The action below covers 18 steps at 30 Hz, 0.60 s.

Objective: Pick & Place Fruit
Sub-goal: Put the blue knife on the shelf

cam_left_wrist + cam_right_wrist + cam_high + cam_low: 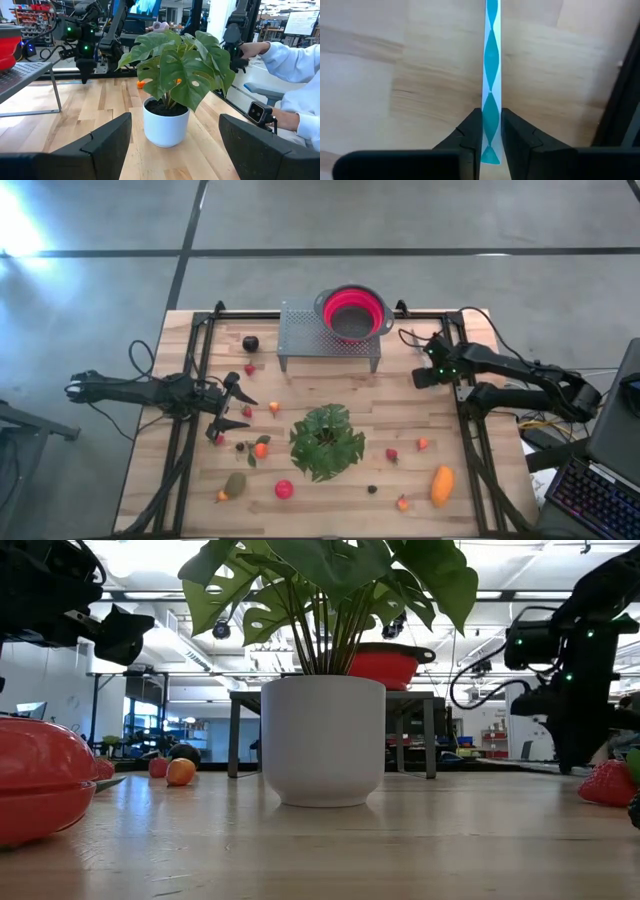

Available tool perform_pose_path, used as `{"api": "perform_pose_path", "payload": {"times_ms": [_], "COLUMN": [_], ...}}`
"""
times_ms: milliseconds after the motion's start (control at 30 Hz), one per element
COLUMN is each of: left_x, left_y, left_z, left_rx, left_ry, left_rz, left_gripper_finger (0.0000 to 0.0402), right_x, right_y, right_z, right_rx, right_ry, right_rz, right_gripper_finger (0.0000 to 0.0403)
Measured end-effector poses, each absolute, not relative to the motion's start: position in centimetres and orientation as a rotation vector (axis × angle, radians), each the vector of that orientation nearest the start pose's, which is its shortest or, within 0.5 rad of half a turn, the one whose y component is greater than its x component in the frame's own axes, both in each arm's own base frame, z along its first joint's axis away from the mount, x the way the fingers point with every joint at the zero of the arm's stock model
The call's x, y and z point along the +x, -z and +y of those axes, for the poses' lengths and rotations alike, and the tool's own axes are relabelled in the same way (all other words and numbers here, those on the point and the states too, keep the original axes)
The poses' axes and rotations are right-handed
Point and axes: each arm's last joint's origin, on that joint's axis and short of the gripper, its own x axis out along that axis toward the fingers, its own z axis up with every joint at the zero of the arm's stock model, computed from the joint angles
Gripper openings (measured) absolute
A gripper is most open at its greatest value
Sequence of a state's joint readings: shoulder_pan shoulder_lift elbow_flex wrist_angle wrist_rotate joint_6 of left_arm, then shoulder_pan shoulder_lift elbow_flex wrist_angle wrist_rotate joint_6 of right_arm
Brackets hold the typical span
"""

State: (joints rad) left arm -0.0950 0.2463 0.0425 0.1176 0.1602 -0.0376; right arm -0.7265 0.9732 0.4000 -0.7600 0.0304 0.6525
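Small toy fruits lie scattered on the wooden table [330, 385]: a dark purple round one [250, 343], small red ones [274, 408] [392, 454], an orange one [261, 448], an olive-green piece [236, 483], a red round one [284, 489] and a yellow-orange oblong one [441, 485]. My left gripper [247, 412] [175, 145] is open and raised above the table's left part, pointing level toward the plant. My right gripper [425, 376] [491, 135] hangs over the right part, shut on a blue-and-white strip [491, 60], pointing down.
A green leafy plant in a white pot [326, 440] [165, 125] stands mid-table. A red colander bowl [352, 313] sits on a grey perforated stand [310, 335] at the far edge. Black frame rails [190, 380] run along both sides. A person's white sleeve [295, 60] shows beyond the table.
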Motion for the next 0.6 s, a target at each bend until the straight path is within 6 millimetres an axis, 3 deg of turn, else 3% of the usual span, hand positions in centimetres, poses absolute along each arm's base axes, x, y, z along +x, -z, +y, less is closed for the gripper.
{"api": "perform_pose_path", "payload": {"times_ms": [600], "left_x": [11.1], "left_y": [-16.9], "left_z": [-1.5], "left_rx": [-0.04], "left_ry": [0.254], "left_rz": [0.091], "left_gripper_finger": [0.0305], "right_x": [9.0], "right_y": [-18.5], "right_z": [-8.4], "right_rx": [0.842], "right_ry": [1.055], "right_rz": [0.622], "right_gripper_finger": [0.0052]}}
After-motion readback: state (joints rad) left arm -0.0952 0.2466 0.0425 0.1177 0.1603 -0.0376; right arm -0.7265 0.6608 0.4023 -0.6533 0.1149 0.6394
